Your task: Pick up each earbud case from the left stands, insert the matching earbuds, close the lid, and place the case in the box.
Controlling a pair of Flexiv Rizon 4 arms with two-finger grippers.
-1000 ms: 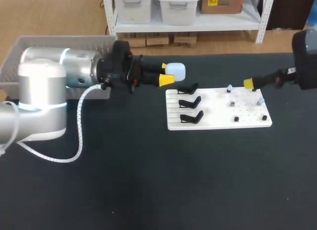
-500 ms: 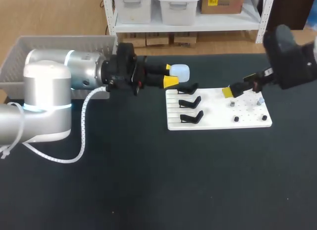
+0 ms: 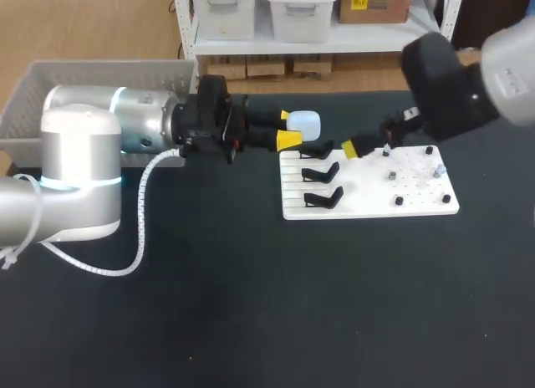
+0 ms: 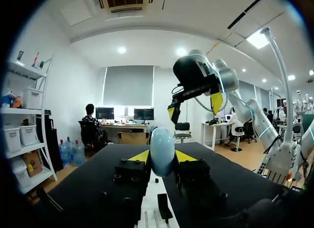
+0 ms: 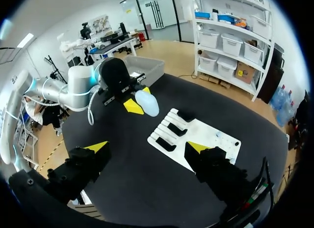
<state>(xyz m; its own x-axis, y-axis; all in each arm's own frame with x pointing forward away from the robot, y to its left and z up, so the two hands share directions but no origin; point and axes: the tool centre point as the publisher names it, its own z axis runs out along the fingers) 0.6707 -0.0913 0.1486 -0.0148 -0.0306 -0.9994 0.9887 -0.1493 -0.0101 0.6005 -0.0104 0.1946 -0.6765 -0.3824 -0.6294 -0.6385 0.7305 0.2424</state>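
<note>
- Left gripper — yellow tips clamped on a pale blue, rounded earbud case, held in the air just off the far left corner of the flat white stand board.
- Right gripper — fingers spread wide, nothing between them, hanging over the board's far edge.
- Three black cradles sit on the board's left half.
- Small bits on its right pegs, perhaps earbuds.
- Grey plastic crate at the table's far left.

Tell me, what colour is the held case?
Pale blue; the case shows best in left wrist view.

No text, label or number can be read anywhere on the table.
</note>
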